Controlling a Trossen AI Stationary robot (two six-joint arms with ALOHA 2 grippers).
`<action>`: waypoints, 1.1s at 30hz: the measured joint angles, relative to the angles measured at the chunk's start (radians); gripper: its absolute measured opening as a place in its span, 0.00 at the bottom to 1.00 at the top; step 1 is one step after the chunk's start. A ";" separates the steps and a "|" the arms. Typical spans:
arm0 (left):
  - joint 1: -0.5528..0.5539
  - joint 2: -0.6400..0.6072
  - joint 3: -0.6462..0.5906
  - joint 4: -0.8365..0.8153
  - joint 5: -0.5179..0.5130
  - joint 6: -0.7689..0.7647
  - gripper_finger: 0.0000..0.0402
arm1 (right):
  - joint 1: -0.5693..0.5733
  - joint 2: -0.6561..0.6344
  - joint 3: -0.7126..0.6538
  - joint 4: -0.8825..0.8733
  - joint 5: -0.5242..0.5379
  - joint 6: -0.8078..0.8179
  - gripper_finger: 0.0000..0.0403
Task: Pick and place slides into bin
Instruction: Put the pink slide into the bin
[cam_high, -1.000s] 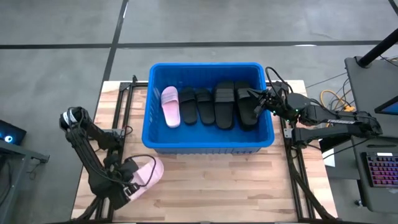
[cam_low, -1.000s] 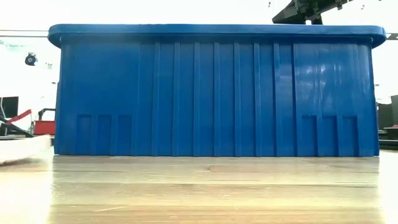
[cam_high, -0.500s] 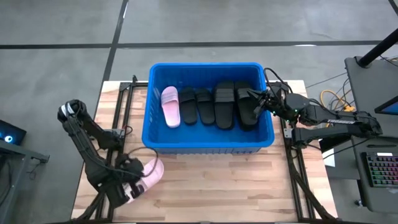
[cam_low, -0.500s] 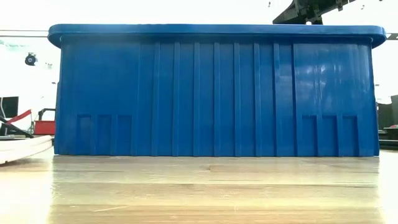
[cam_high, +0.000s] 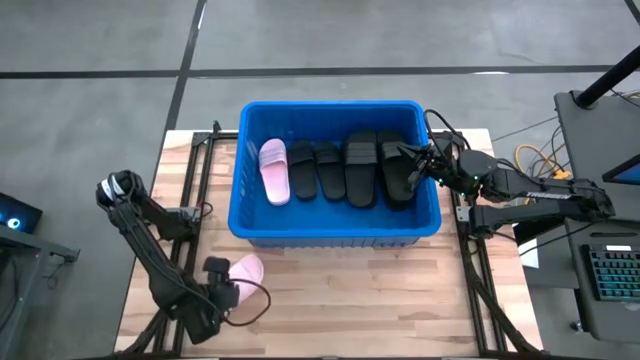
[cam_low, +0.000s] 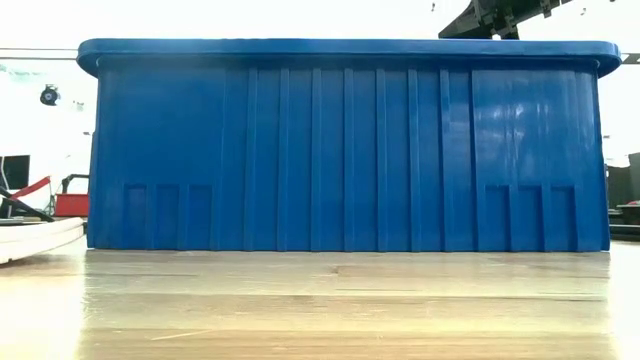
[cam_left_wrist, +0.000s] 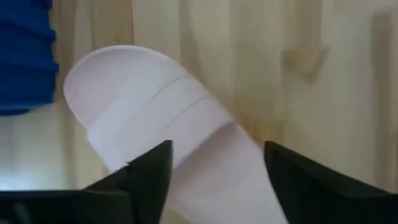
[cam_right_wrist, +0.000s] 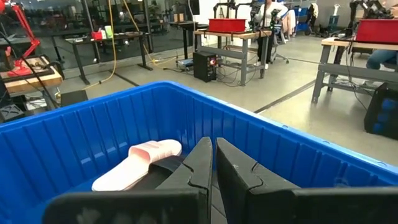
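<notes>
From above, the left gripper (cam_high: 222, 296) is sitting nearer and farther right than a second ago, over the pink slide (cam_high: 243, 271) lying near the bin (cam_high: 335, 232). In its wrist view, the fingers (cam_left_wrist: 149, 175) are standing apart astride the slide (cam_left_wrist: 168, 137). The right gripper (cam_right_wrist: 213, 163) is hanging pressed together over the bin (cam_right_wrist: 93, 134).

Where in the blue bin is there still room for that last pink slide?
In the bin, bare floor lies left of the pink slide, along the left wall, and in front of the row's toes. The right half is crowded with black slides and the right gripper.
</notes>
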 joint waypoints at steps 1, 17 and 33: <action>0.002 0.007 0.003 -0.016 0.004 0.033 0.61 | 0.000 0.000 0.000 0.000 0.000 0.000 0.03; 0.017 0.174 0.002 -0.201 -0.141 0.153 0.72 | 0.000 0.000 0.000 0.001 0.000 0.000 0.03; 0.167 0.180 0.030 -0.065 -0.083 0.215 0.03 | 0.000 0.000 0.000 0.002 0.001 -0.008 0.03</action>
